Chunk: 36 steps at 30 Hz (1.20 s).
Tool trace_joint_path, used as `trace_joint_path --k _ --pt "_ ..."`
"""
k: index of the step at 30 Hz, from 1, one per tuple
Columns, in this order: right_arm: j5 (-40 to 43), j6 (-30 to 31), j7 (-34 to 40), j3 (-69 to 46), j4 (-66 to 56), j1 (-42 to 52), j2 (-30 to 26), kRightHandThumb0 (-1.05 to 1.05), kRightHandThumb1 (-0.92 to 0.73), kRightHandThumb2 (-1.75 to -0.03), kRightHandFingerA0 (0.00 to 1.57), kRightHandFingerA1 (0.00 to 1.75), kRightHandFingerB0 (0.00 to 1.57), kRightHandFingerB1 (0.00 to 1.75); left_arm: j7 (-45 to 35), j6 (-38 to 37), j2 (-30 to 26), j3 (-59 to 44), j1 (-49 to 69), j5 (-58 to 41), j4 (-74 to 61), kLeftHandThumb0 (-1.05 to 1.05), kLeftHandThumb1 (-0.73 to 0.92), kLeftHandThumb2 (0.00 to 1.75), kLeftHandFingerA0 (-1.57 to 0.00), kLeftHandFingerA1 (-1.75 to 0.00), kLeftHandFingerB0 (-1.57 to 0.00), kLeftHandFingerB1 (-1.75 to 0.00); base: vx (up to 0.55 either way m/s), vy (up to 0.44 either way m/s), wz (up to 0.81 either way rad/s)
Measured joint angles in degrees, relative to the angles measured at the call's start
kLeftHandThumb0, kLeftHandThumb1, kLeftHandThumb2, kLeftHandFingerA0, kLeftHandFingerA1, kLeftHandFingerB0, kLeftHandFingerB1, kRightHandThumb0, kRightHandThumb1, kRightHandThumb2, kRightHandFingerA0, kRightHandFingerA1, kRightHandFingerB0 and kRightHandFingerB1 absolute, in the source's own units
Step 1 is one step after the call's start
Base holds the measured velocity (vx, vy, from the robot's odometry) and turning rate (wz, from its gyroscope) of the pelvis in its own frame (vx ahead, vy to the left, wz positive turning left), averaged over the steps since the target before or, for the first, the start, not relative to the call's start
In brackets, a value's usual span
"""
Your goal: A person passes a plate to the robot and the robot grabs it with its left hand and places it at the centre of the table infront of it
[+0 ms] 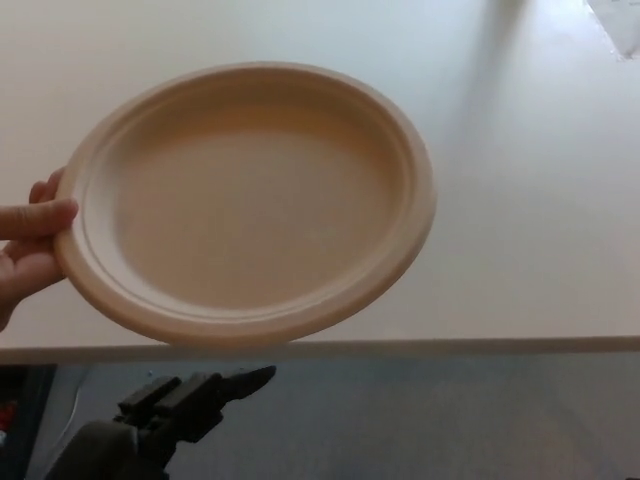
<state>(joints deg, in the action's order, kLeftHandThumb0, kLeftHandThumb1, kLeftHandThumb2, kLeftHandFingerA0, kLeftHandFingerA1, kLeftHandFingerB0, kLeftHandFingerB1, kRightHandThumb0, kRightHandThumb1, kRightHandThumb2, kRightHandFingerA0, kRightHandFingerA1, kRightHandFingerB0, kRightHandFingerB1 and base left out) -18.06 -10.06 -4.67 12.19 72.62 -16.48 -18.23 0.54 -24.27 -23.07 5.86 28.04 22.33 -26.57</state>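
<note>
No writing or brand to be read anywhere. Tan plate (245, 200) held in the air above the near part of the pale table (530, 200), pinched at its left rim by a person's hand (28, 255), thumb on top. Bare tabletop to the right and beyond; table's front edge just under the plate. Left hand (190, 400) low, below the plate, not touching it, fingers apart, holding nothing.
</note>
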Motion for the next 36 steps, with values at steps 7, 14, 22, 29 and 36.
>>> trace_joint_path --k 7,14,22,29,36 --pt "-0.06 -0.18 -0.24 -0.02 0.49 -1.5 -0.25 -0.83 -0.85 -0.66 0.28 0.56 0.24 0.44 -0.16 -5.68 -0.93 -3.75 3.85 1.33 -13.55 -0.61 0.45 0.76 -0.42 -0.49 -0.31 -0.44 0.0 0.0 0.0" --pt "-0.08 -0.19 -0.43 -0.05 0.98 -2.3 -0.58 -0.84 -0.86 -0.66 0.29 0.56 0.25 0.44 -1.13 -10.14 -1.58 -5.07 6.35 0.83 -18.78 -0.56 0.57 0.58 -0.63 -0.44 -0.41 -0.35 0.0 0.0 0.0" --pt "-0.08 -0.19 -0.67 -0.12 1.17 -2.64 -0.8 -0.82 -0.86 -0.66 0.29 0.56 0.24 0.44 -2.73 -13.33 -1.8 -6.28 8.0 -0.66 -22.43 -0.56 0.44 0.84 -0.78 -0.66 -0.49 -0.53 0.0 0.0 0.0" --pt "-0.1 -0.2 -0.71 -0.11 1.2 -4.12 -1.0 -0.81 -0.87 -0.66 0.29 0.58 0.25 0.46 -3.01 -18.85 -1.35 -5.11 6.68 -3.53 -22.72 -0.54 0.46 0.55 -0.88 -0.55 -0.7 -0.47 0.0 0.0 0.0" --pt "-0.32 -0.21 -0.78 0.19 1.18 -4.37 -1.11 -0.8 -0.87 -0.66 0.28 0.57 0.24 0.45 -2.05 -22.53 5.26 -3.95 0.74 -5.46 -22.6 -0.37 0.44 0.53 -0.93 -0.57 -0.76 -0.49 0.0 0.0 0.0"
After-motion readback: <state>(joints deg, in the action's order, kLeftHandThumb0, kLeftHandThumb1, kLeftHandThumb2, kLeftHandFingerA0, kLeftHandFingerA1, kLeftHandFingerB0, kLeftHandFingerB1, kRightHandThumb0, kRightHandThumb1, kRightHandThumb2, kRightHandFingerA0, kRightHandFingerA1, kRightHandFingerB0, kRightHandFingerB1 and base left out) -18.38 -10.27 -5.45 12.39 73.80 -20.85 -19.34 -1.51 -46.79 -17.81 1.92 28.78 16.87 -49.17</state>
